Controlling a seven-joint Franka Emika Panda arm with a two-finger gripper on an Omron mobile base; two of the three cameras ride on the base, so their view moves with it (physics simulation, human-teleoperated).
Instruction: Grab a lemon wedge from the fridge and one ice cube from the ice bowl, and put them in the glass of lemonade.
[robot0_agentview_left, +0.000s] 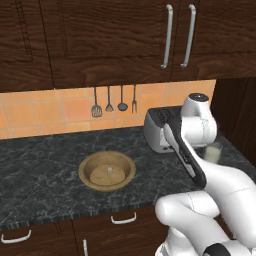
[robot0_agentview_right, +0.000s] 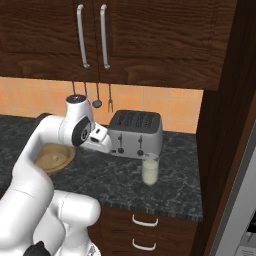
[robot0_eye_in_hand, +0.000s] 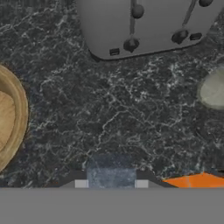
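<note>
In the hand view my gripper (robot0_eye_in_hand: 110, 183) is shut on a small translucent ice cube (robot0_eye_in_hand: 110, 171), held above the dark counter. It hangs between the wooden ice bowl (robot0_eye_in_hand: 11, 116) on the left and the glass of lemonade (robot0_eye_in_hand: 213, 89) on the right. The bowl (robot0_agentview_left: 107, 170) sits mid-counter with another whitish cube (robot0_agentview_left: 108, 171) in it. The glass (robot0_agentview_right: 150, 170) stands in front of the toaster's right end, and my arm partly hides the glass (robot0_agentview_left: 214, 153) in the left base view. A grey strip of the fridge (robot0_agentview_right: 246, 200) shows at the far right. The lemon wedge is out of view.
A silver four-slot toaster (robot0_agentview_right: 136, 132) stands against the tiled wall just behind the gripper. Utensils (robot0_agentview_left: 114, 102) hang on the wall above the counter (robot0_agentview_left: 45, 165). Dark wall cabinets (robot0_agentview_left: 125, 35) hang overhead, and a tall dark panel (robot0_agentview_right: 220, 150) closes the counter's right end.
</note>
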